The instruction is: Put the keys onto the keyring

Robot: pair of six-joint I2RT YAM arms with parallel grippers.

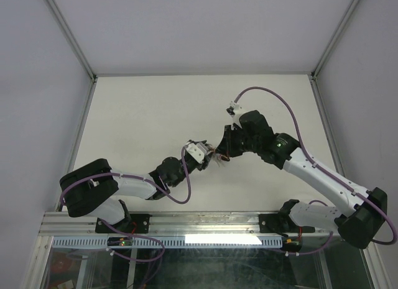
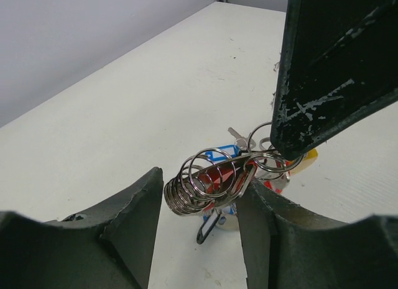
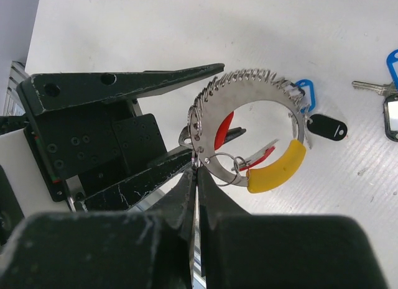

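Note:
The keyring (image 3: 249, 90) is a silvery hoop with a yellow section (image 3: 277, 171), held up off the table. My right gripper (image 3: 198, 169) is shut on its lower left rim. Several small loops ride along the hoop. Keys with a red tag (image 3: 224, 130), a blue tag (image 3: 306, 93) and a black tag (image 3: 326, 127) hang from it. My left gripper (image 2: 202, 196) is open, its fingers (image 2: 140, 220) on either side of the bunched loops and the keyring (image 2: 239, 166). In the top view the left gripper (image 1: 208, 153) and the right gripper (image 1: 225, 153) meet mid-table.
A loose silver key with a blue tag (image 3: 373, 85) and another black tag (image 3: 392, 118) lie on the white table to the right of the hoop. The right gripper's finger (image 2: 336, 71) fills the upper right of the left wrist view. Walls enclose the table (image 1: 155, 109).

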